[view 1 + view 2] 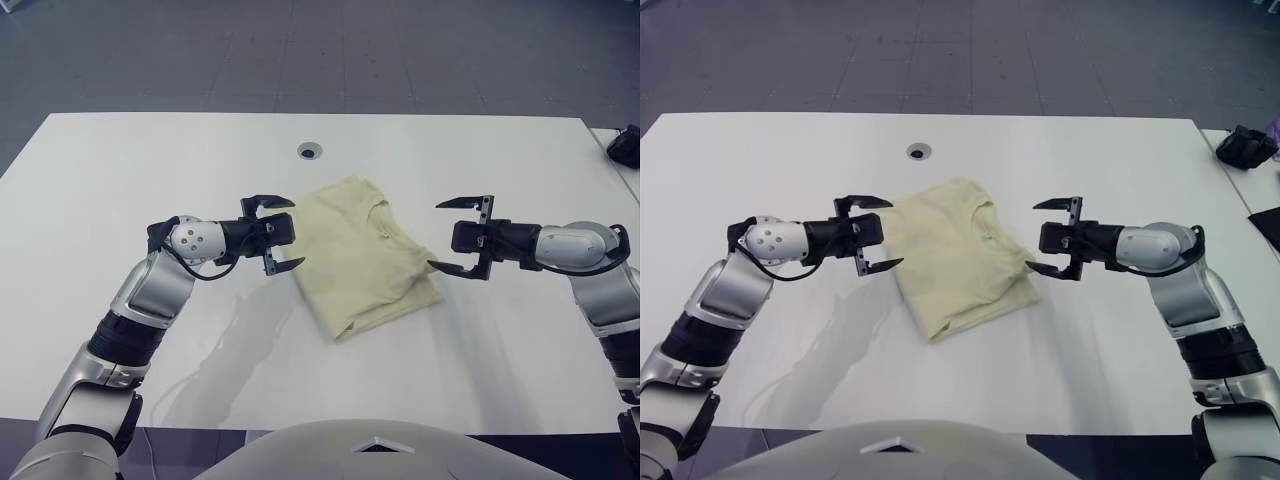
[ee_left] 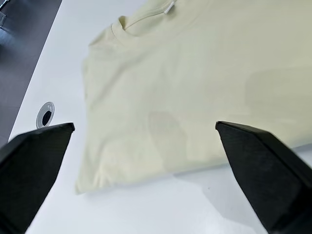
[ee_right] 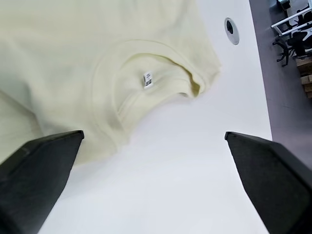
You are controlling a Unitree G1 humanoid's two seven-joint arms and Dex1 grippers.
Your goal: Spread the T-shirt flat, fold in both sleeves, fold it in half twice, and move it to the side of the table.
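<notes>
Nearest me in the head views, both arms angle inward over the white tabletop [image 1: 150, 160]. I see the left claw [image 1: 293, 233] with its fingers spread apart, gripping nothing, at the left edge of the folded pale-yellow T-shirt [image 1: 360, 255]. The right claw [image 1: 437, 235], equally spread and empty, faces it from the shirt's right edge. The shirt lies mid-tabletop, skewed, between them, with a round cable hole [image 1: 310, 150] beyond it. In the left wrist view, two dark fingers [image 2: 34, 170] stand wide apart with the shirt's folded edge beyond them. In the right wrist view, they again stand apart, with the collar and its label [image 3: 146, 79] ahead.
</notes>
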